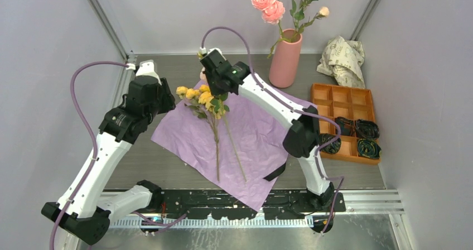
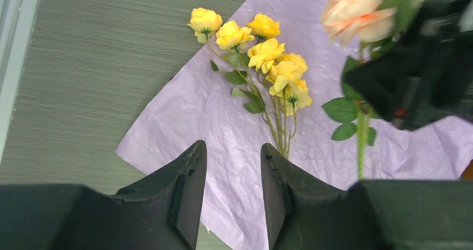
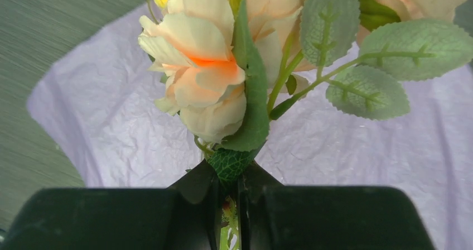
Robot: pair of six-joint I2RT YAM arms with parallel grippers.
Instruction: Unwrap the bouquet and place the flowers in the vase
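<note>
**Peach rose gripped, vase waiting at one o'clock**

Peach petals fill the right wrist view. The right fingers (image 3: 203, 177) are clamped on the stem of the peach rose (image 3: 195, 77) just under its head, above the lilac paper (image 1: 256, 133). The left fingers (image 2: 195, 166) hang apart and empty at nine o'clock, over the paper's edge.

My read: lift high so the stem clears, carry it to the vase (image 1: 285, 60) at one o'clock, where pink and cream blooms stand, and feed it in stem-first without nudging that tall cylinder. The yellow roses (image 1: 203, 96) lie on the paper at centre, likely next.

The worktop (image 1: 139, 160) is grey and streaked, with pale walls on three sides. An orange tray (image 1: 341, 86) sits at three o'clock and crumpled cream paper (image 1: 341, 54) at two.
</note>
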